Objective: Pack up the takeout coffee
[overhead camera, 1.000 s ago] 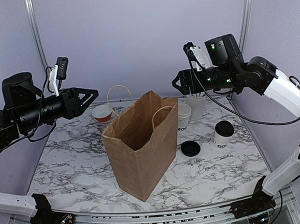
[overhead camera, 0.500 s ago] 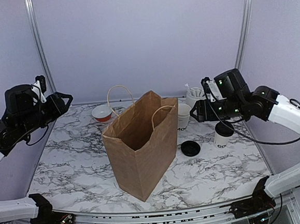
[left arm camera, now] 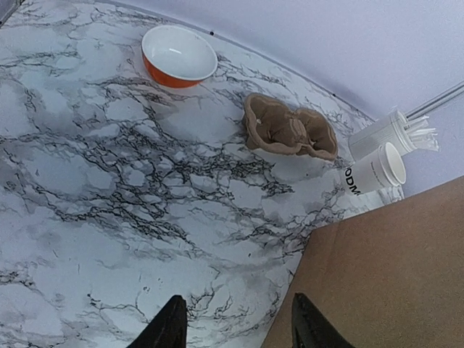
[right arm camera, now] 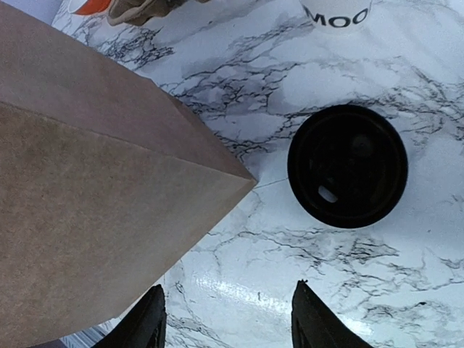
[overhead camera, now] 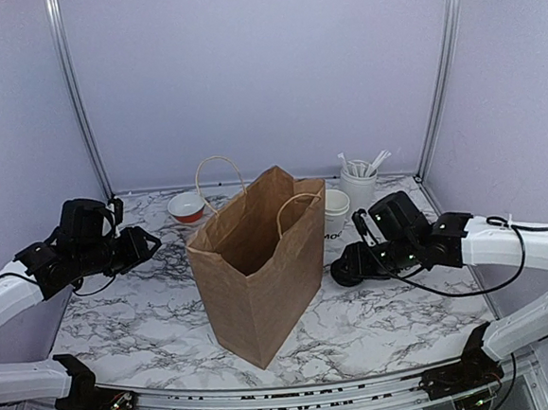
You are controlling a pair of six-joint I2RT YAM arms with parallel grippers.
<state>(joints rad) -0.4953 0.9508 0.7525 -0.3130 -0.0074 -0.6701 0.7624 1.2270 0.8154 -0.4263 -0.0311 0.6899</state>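
right arm dropped low, right of the bag (overhead camera: 260, 272), right jaws apart, empty, near the black lid (right arm camera: 348, 165); left jaws apart too. lid looks light, stiff, slick: pinch its rim.

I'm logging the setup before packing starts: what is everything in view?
bag: one, brown paper, open, table centre
lid: one, black, on table right of bag
lettered cup: one, white, uncovered, behind bag's right side
stirrer cup: one, white, beside lettered cup
carrier: one, brown, between bowl and cups
bowl: one, orange with white inside, back left
table: one, white marble
left gripper: one, black, open, left of bag
right gripper: one, black, open, near lid
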